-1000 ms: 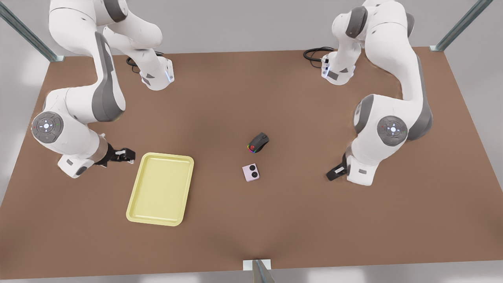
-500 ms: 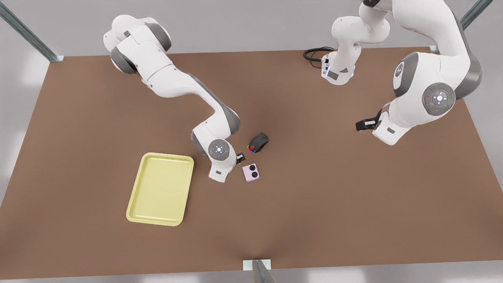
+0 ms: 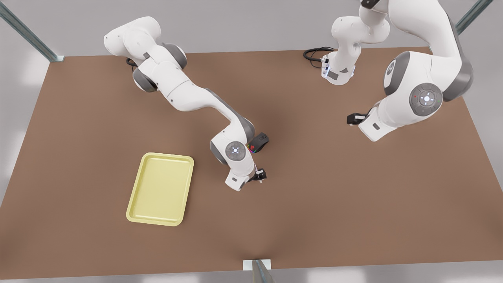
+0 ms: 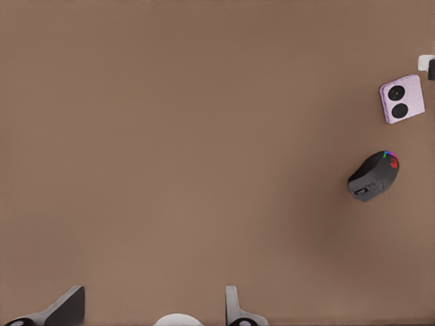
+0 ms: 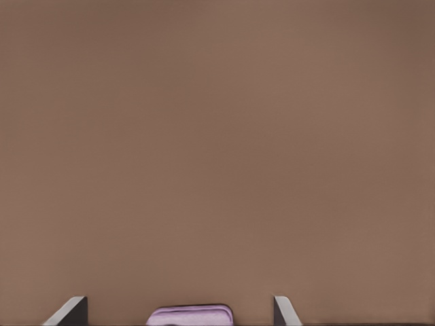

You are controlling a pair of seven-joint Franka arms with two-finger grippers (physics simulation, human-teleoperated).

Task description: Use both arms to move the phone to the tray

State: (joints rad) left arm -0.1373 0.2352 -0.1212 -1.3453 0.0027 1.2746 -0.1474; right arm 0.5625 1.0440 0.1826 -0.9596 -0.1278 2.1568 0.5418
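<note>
In the right wrist view the pale pink phone (image 5: 190, 315) lies between the spread fingers of my right gripper (image 5: 178, 300), which is open and not touching it. In the front view this gripper (image 3: 260, 175) hangs low at mid-table, and its wrist hides the phone. The left wrist view shows the phone (image 4: 402, 99) far off, face up with two black circles. My left gripper (image 4: 149, 312) is open and empty, held high at the front view's right (image 3: 352, 119). The yellow tray (image 3: 161, 188) lies empty at the front view's left.
A black mouse with rainbow lights (image 3: 260, 141) sits just behind the right arm's wrist, close to the phone (image 4: 374, 176). Cables (image 3: 314, 53) lie coiled by the far arm base. A metal post (image 3: 259, 271) stands at the near table edge.
The right gripper moved from beside the phone to over it, and its wrist now covers the phone in the front view. The left arm shifted slightly toward the front view's left.
</note>
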